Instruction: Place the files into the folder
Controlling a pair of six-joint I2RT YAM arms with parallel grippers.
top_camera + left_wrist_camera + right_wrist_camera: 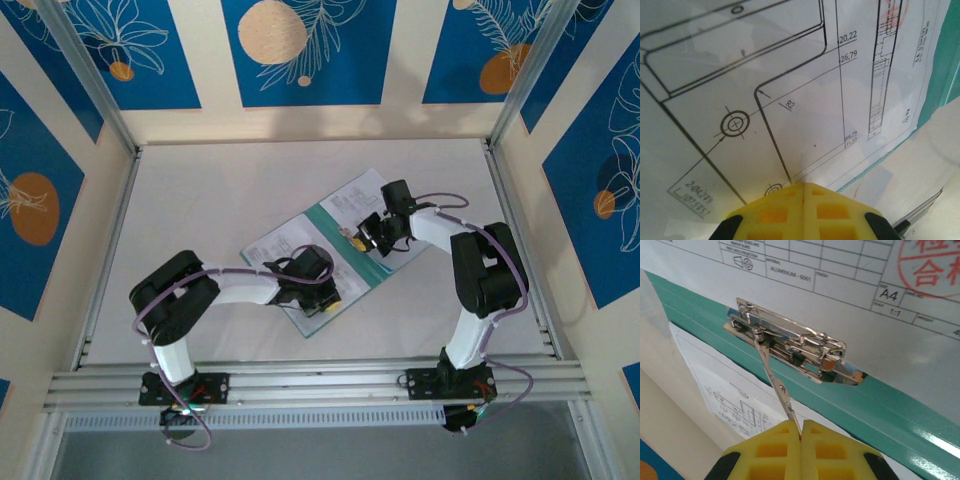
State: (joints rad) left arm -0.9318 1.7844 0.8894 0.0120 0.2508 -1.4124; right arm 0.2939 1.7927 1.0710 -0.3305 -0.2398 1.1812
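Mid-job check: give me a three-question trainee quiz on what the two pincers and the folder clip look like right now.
1. Multiple choice: the right pincer is shut on A) the wire lever B) a pen C) a stapler.
2. True or false: the left pincer is shut, over a drawing sheet.
3. Fill in: the metal clip sits on the folder, whose spine is ____ in colour.
Key: 1 A; 2 true; 3 green.

Cream walls (210, 60) bearing blue leaf-print panels (345, 80) enclose a white table (220, 190).
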